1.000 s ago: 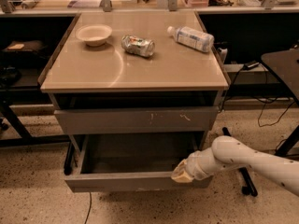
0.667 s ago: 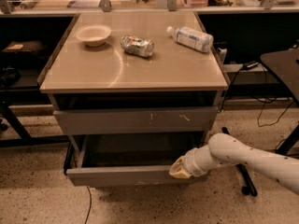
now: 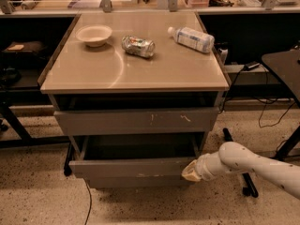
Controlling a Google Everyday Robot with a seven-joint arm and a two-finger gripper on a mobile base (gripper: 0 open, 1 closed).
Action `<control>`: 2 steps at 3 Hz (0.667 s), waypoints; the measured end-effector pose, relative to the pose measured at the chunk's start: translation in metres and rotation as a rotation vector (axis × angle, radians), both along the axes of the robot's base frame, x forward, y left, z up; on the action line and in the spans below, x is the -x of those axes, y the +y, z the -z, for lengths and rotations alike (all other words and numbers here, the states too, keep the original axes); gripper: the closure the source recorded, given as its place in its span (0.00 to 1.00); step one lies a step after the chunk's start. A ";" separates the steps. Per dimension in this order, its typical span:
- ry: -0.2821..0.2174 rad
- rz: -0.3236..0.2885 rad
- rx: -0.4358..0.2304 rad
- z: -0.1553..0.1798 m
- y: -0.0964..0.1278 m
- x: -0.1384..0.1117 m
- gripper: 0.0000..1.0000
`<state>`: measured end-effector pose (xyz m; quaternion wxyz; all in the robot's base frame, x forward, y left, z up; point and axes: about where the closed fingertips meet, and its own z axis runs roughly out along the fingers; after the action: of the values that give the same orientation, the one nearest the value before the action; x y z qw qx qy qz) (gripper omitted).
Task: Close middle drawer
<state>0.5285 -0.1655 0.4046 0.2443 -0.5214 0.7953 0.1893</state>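
Observation:
The middle drawer [image 3: 123, 166] of a grey cabinet stands partly open, and the dark inside of its box [image 3: 140, 148] shows behind its plain front panel. My gripper [image 3: 190, 173], at the end of the white arm [image 3: 253, 165] that comes in from the right, rests against the right end of that front panel. Above it, the top drawer front [image 3: 136, 121] bears pale scratch marks and sticks out slightly. A narrower plain panel [image 3: 136, 182] shows just below the middle drawer.
On the beige cabinet top [image 3: 154, 71] sit a white bowl [image 3: 93, 34], a crushed can [image 3: 138, 46] and a lying plastic bottle [image 3: 191, 38]. A black table [image 3: 282, 65] with legs and cables stands at the right. Dark shelving is at the left. The floor is speckled.
The middle drawer has slid inward, towards the cabinet. My gripper has moved down and to the right, staying against the right end of the drawer's front panel.

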 end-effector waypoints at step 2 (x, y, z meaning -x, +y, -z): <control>0.004 0.003 0.001 0.003 -0.002 0.001 0.57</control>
<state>0.5274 -0.1671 0.4014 0.2426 -0.5198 0.7969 0.1894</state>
